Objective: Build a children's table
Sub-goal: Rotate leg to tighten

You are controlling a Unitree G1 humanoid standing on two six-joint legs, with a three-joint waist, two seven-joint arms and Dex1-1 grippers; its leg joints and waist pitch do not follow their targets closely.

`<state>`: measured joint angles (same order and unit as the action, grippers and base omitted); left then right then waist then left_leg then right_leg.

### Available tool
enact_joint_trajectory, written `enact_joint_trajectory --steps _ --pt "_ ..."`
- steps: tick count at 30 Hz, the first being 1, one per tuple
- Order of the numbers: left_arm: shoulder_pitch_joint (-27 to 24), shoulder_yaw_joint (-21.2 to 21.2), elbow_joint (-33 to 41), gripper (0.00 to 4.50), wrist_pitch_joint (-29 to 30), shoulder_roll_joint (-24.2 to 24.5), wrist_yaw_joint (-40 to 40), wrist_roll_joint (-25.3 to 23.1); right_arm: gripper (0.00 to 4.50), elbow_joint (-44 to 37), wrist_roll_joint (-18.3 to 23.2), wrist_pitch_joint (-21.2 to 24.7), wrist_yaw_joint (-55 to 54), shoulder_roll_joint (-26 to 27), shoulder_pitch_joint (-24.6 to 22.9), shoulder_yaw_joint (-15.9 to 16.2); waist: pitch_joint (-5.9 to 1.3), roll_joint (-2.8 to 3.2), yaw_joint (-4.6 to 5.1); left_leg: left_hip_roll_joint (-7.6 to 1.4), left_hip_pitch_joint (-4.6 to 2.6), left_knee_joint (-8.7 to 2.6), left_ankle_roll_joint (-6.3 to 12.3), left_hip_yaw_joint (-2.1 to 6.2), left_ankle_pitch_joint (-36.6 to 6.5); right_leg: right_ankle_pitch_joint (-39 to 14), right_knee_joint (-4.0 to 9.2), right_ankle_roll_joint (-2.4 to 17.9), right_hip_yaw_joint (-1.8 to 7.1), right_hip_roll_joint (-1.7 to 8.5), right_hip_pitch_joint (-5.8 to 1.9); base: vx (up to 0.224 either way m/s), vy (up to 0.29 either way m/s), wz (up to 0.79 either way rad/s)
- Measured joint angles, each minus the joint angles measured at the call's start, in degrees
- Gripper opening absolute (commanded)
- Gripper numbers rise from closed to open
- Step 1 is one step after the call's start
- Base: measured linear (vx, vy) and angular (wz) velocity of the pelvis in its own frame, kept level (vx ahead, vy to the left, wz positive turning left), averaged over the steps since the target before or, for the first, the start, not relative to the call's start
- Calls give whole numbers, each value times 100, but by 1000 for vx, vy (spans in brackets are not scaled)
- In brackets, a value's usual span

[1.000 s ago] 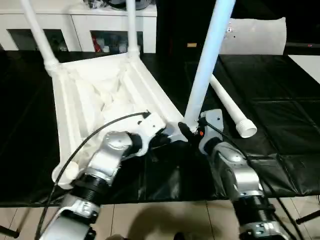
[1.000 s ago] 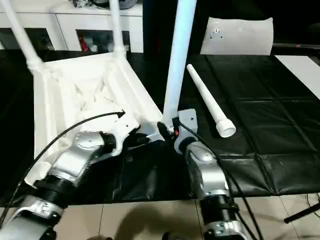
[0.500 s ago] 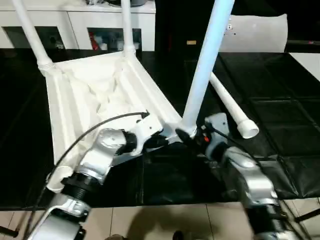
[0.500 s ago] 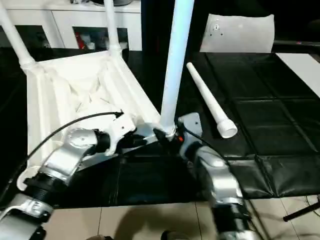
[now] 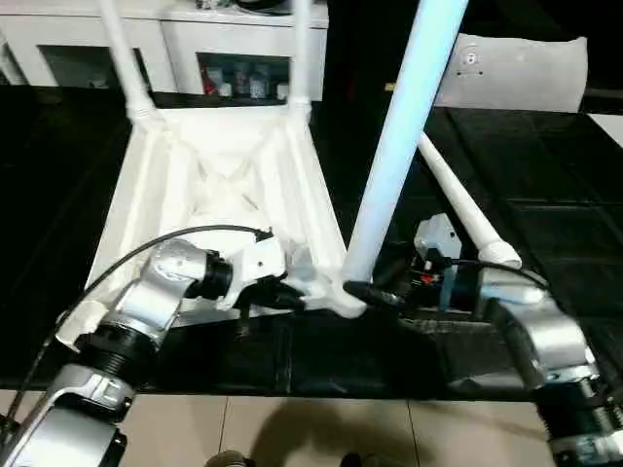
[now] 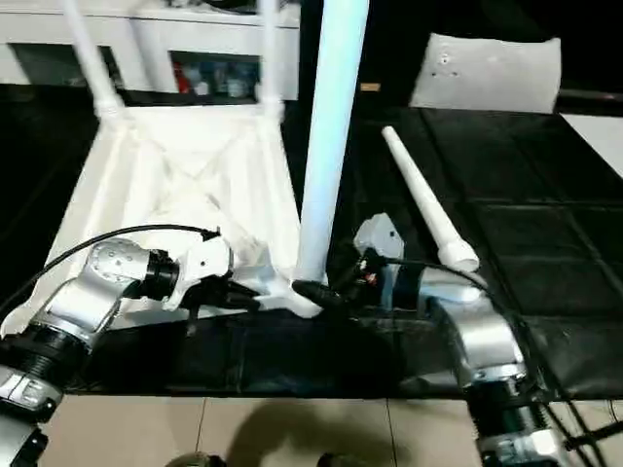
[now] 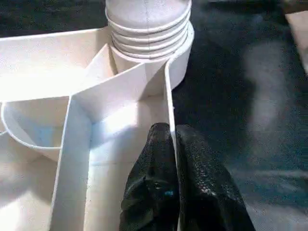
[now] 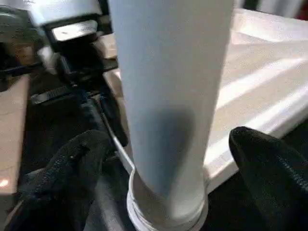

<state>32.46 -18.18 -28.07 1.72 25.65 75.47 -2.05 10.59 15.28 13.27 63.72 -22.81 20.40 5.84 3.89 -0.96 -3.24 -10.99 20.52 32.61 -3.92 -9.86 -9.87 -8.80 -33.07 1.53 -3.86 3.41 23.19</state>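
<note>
Left eye view: the tabletop (image 5: 219,185) lies upside down on the black-covered counter (image 5: 545,209), ribbed underside up, so that its round corner sockets face upward to take legs. Two far legs (image 5: 122,53) already stand in the far corners. A third leg (image 5: 394,161) rises from the near corner socket (image 5: 346,297) on the robot's right, leaning a little; the fourth leg (image 5: 462,209) lies loose on the counter just beyond the right arm, well within reach.

The left gripper (image 5: 282,297) is pressed shut, its fingers pinching the thin outer wall of the tabletop beside the near socket, probably to steady the top while the leg is seated. The right gripper (image 5: 375,292) stands wide, its fingers spread to either side of the third leg's base and not clamping it (a release or a re-grip are equally plausible readings).

Left wrist view: the two black fingers (image 7: 161,192) meet on the upright rib, and the grooved foot of the third leg sits in the socket (image 7: 149,62) directly ahead, a detail the head views leave too small to judge. Right wrist view: the tube (image 8: 168,96) fills the gap between the parted fingers (image 8: 72,168) with clear space on both sides, and its ringed end (image 8: 166,211) appears to rest in the socket; how deeply it is seated cannot be told. The white cabinet (image 5: 204,49) behind and the flat board (image 5: 511,73) at the counter's far side are visible from the head alone.
</note>
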Motion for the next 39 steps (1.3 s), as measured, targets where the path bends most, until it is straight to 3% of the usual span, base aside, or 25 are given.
enact_joint_trajectory --steps 2,10,24,30,36,39 --pt "60 -65 -77 0 -128 114 277 22 405 135 61 40 323 -134 109 78 0 0 -23 -1 0 -1 0 0 0 0 -1 0 -2 -1 0 0 0 0" --pt "195 -274 -215 0 -502 202 859 63 321 381 72 84 1055 -259 349 392 3 -9 -167 -1 0 7 0 -1 1 1 -4 2 -1 1 -1 0 0 0" --pt "392 -391 -469 0 -741 164 1031 14 205 533 52 -39 1420 -257 468 606 7 -24 -197 -3 0 6 -1 -1 1 -15 -8 -24 -2 1 0 0 0 0" --pt "431 -396 -587 0 -797 165 1043 18 195 521 67 -8 1390 -232 440 598 6 -23 -206 -3 -5 6 -1 -1 1 0 -9 1 -3 1 -4 0 0 0" --pt "223 -80 -247 0 75 56 310 13 193 182 61 154 271 280 -59 244 -1 -9 -166 -3 -37 8 -7 -2 5 -12 -10 -22 0 1 -26 0 0 0" --pt "35 94 89 0 696 -104 -327 -16 193 63 -52 164 -680 654 -252 49 -3 -6 -33 -1 -48 8 -14 -2 10 -15 -5 -25 1 1 -29 0 0 0"
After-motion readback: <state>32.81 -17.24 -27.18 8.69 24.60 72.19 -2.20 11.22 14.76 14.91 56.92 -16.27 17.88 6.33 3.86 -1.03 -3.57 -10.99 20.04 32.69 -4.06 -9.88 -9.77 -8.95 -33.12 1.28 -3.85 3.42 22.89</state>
